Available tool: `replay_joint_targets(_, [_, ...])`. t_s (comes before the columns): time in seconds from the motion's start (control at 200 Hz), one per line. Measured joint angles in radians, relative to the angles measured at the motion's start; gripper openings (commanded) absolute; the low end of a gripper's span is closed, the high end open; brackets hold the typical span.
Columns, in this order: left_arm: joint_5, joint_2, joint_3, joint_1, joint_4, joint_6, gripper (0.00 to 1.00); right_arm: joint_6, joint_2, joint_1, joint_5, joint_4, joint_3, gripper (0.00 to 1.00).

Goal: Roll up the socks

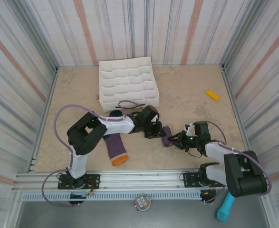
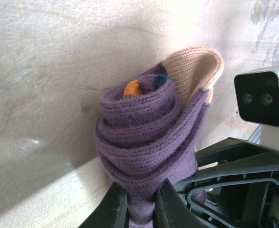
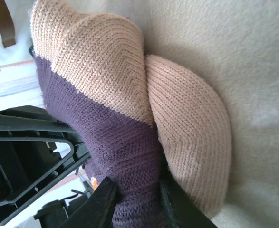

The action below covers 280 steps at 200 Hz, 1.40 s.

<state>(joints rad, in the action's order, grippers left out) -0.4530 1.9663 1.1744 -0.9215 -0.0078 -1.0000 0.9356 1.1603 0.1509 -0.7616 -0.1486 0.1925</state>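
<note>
Purple and closely ribbed, the rolled knit sock (image 2: 146, 142) sits on the pale stone-patterned counter (image 1: 191, 85), right of centre and toward the near edge, where the two arms meet (image 1: 166, 137). In the left wrist view it is a tight coil, with a spot of orange and a spot of teal showing at its core. Its beige cuff (image 2: 194, 71) stands open like a flap on the far side. The left jaws are pinching the coil at its lower end, with one dark finger (image 2: 115, 209) on each side of the knit. In the right wrist view the right jaws are clamped on the purple part of the same sock (image 3: 125, 156), below the doubled beige cuff (image 3: 101, 66).

The flat purple sock (image 1: 113, 145) lies lengthwise on the counter to the left, partly under the white left arm (image 1: 113, 126). Its orange toe (image 1: 119, 160) points to the near edge.

Beyond both socks, at the far middle of the counter, is the white compartmented tray (image 1: 108, 101). A small yellow block (image 1: 212, 95) lies well apart at the far right. A teal handle-shaped thing (image 1: 226, 207) sits off the counter beside the base of the right arm (image 1: 244, 173).
</note>
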Motion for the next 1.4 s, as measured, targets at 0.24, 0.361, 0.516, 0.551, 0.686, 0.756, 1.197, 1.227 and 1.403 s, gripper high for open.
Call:
replay_joint_targets(0.24, [0.0,0.007,0.021,-0.006,-0.026,0.0,0.03,0.0,-0.05,0.0,0.024,0.056,0.0,0.13])
replay_joint_targets(0.361, [0.005,0.007,0.031,-0.008,-0.046,0.001,0.26,0.007,-0.047,0.0,0.02,0.051,0.0,0.03])
replay_joint_targets(0.516, [0.013,0.005,0.031,-0.008,-0.076,0.008,0.48,0.031,-0.022,-0.001,0.0,0.001,-0.015,0.0])
replay_joint_targets(0.551, [0.016,0.005,0.029,-0.008,-0.078,0.008,0.48,0.035,-0.015,-0.001,-0.003,-0.011,-0.016,0.0])
replay_joint_targets(0.686, [0.018,0.005,0.027,-0.008,-0.078,0.008,0.49,0.053,0.014,-0.001,-0.021,-0.047,-0.017,0.0])
replay_joint_targets(0.756, [0.018,0.005,0.027,-0.008,-0.077,0.008,0.48,0.057,0.024,-0.001,-0.025,-0.062,-0.019,0.0])
replay_joint_targets(1.197, [0.017,0.018,0.06,-0.009,-0.097,-0.014,0.02,0.082,0.063,-0.003,-0.043,-0.112,-0.018,0.18])
replay_joint_targets(1.227, [0.018,0.021,0.069,-0.009,-0.109,-0.014,0.0,0.082,0.063,-0.003,-0.043,-0.105,-0.014,0.21])
replay_joint_targets(1.403, [0.016,0.044,0.126,-0.009,-0.174,0.008,0.0,0.055,0.035,-0.003,-0.015,0.006,0.027,0.43])
